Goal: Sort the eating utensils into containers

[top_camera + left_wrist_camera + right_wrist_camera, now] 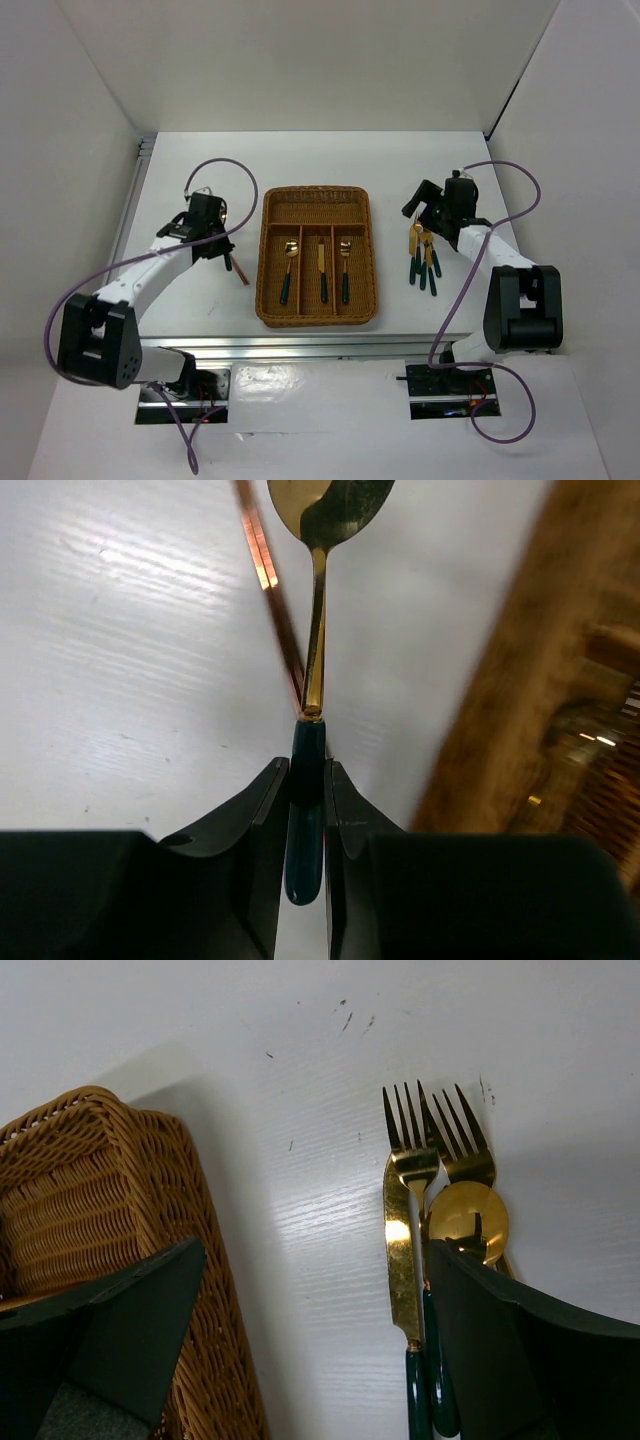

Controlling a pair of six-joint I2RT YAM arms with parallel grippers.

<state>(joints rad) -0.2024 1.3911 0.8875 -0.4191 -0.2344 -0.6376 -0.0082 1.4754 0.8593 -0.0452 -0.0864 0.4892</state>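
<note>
We see the left gripper (305, 805) clamped on the green handle of a spoon (318, 630) (bowl cut off at top), and the right gripper (312, 1260) spread wide over a cutlery pile (402, 1260) partly hidden by one finger.

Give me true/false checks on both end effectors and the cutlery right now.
1. The left end effector grips a spoon by its green handle. True.
2. The right end effector is shut on a fork. False: it is open and holds nothing.
3. All three long slots of the tray are occupied. True.
4. The forks lie inside the tray. False: some lie on the table beside it.
</note>
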